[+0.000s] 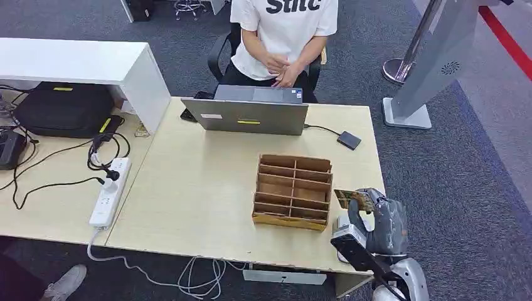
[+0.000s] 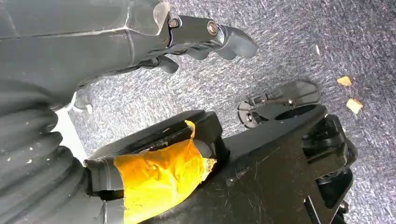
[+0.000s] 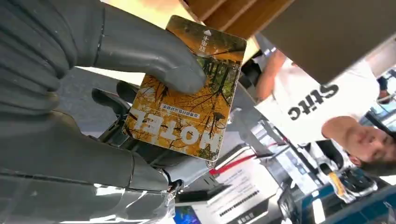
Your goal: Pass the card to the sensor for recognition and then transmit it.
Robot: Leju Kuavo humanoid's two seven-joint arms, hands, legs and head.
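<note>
A: Starting at the left of the worktop point(image 1: 188, 207), what is lying in the way?

B: A white power strip point(image 1: 110, 192) with its cables is sitting at the left edge, well apart from the action. The left hand point(image 2: 205, 35) is hanging over the carpet with its fingers spread open and nothing in them, so it is not threatening anything.

A: And further across?

B: A grey laptop point(image 1: 251, 116) is standing at the far edge with a person point(image 1: 285, 31) sitting behind it. Nearer is the wooden divider box point(image 1: 292, 191), and a small dark box on a cable point(image 1: 349, 140) is lying beyond it, while the white device under the right hand is, I am guessing, the sensor.

A: Where is the card?

B: The right hand point(image 1: 379, 222) is pinching the hotel card point(image 3: 187, 88) between thumb and fingers, at the worktop's near right corner, just beside the wooden divider box.

A: So what is worrying you?

B: The thumb is pressing on only a small patch of the hotel card, so a quick swing could be twisting it loose, and it would be falling onto the carpet or into a compartment. The wooden divider box is also standing near the path toward that white device; a low reach could be clipping its wall and shoving it.
</note>
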